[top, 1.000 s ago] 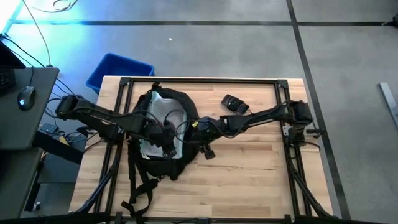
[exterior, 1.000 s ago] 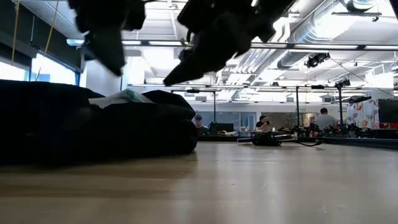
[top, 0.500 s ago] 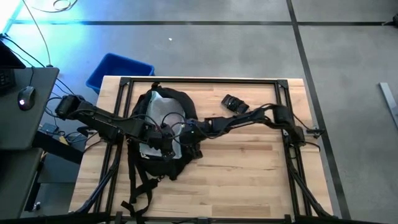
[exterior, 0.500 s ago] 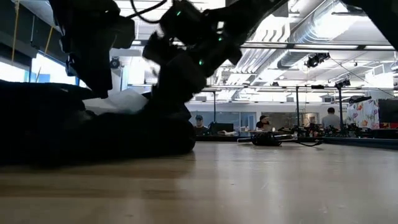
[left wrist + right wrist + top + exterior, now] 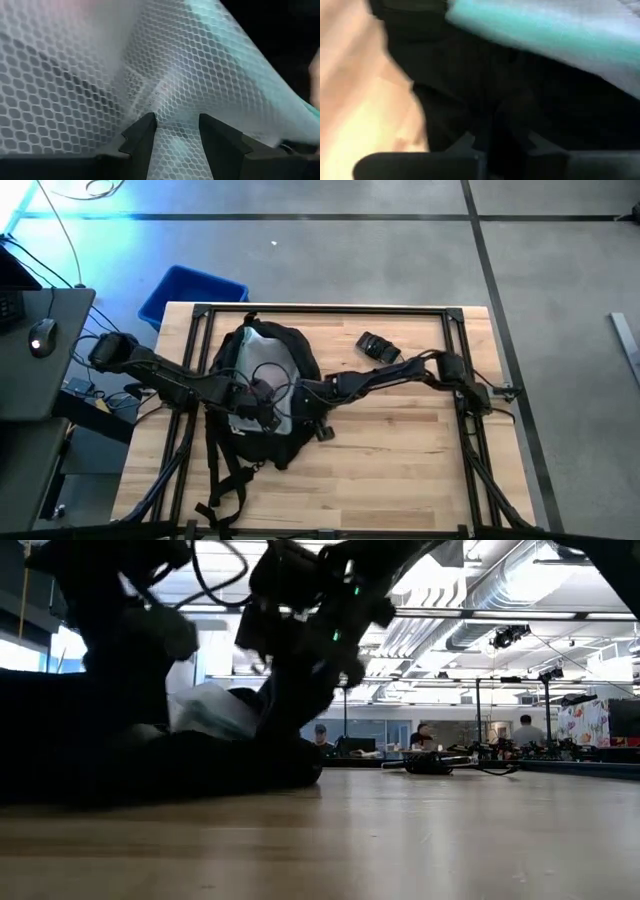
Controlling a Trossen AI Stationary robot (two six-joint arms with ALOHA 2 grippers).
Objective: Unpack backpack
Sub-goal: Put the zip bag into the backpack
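Left gripper [image 5: 175,132] part open over mesh pouch [image 5: 150,65], right gripper [image 5: 495,142] clenched on backpack [image 5: 262,395] fabric: risks tearing mesh, dragging backpack across bench [image 5: 400,470].

Overhead and table-level views, 2 close wrist views, all sharing the backpack [image 5: 262,395].

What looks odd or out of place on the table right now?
Nothing spilled or damaged. A pale mesh pouch bulges from the open backpack, whose straps trail toward the table's front edge. A small dark object lies alone beyond it.
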